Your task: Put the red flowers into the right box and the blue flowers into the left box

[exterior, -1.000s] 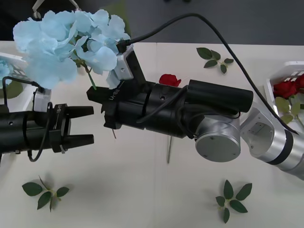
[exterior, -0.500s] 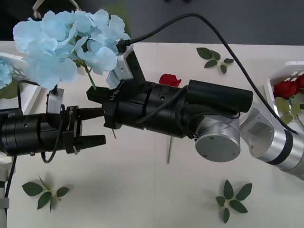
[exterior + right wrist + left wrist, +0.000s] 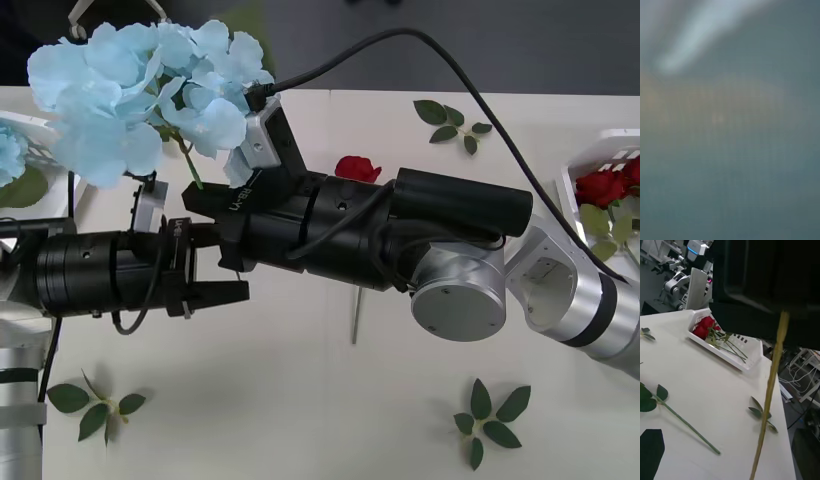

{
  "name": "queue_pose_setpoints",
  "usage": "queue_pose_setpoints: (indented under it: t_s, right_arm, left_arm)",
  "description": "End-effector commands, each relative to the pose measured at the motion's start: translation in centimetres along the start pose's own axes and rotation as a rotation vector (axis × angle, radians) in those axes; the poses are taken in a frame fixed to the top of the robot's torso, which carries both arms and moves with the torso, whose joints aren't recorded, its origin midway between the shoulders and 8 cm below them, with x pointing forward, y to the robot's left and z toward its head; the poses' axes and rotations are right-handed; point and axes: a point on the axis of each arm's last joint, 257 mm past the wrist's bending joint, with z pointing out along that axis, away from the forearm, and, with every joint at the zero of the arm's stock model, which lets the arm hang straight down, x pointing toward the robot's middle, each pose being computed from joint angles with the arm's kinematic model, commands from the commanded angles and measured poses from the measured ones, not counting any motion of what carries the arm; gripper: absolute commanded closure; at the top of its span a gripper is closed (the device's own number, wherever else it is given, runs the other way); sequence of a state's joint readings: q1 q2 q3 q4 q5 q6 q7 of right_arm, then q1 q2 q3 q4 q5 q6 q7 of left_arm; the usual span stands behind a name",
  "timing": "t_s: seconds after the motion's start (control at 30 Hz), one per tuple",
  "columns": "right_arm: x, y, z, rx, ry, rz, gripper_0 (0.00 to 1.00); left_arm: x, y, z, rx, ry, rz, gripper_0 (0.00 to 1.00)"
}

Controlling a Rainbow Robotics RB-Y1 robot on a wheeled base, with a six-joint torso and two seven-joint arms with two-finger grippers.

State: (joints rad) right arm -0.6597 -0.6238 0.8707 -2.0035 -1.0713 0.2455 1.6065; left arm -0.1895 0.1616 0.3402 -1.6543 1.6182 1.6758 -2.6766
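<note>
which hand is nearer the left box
The left. The left hand sits near the table's middle, a short way from the left box; the right hand, holding the blue flower, is slightly farther.

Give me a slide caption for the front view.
Right gripper holds a blue flower aloft by its stem while the open left gripper reaches in beneath it.

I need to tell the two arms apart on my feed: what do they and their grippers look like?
The right arm has silver joints, a black forearm and a black cable arcing over it; white lettering marks the right gripper, with a white camera block above. The left arm is a black cylinder with thin black cables; the left gripper has black pointed fingers.
</note>
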Motion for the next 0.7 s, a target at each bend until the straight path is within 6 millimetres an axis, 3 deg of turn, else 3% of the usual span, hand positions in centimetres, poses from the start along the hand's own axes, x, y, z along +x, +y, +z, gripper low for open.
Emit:
queue_pose_setpoints:
  t_s: [0.03,0.1,0.2,0.27,0.7]
  right_arm:
    - [-1.92,1.48,0.68,-0.036,-0.031,-0.049,1.0]
    - [-1.92,1.48,0.68,-0.036,-0.031,-0.049,1.0]
    - [-1.92,1.48,0.68,-0.036,-0.031,-0.049,1.0]
    - [-1.92,1.48,0.68,-0.036,-0.031,-0.049,1.0]
    - [-1.92,1.48,0.68,-0.036,-0.031,-0.049,1.0]
  left_arm:
    - [-1.36,-0.26,0.97,0.021,-0.001,0.072,0.18]
    - [-1.34,-0.29,0.97,0.022,0.0,0.072,0.68]
    - [-1.25,-0.33,1.05,0.025,0.001,0.069,0.95]
    - [-1.25,-0.33,1.05,0.025,0.001,0.069,1.0]
    - [-1.35,-0.34,0.92,0.024,-0.008,0.067,1.0]
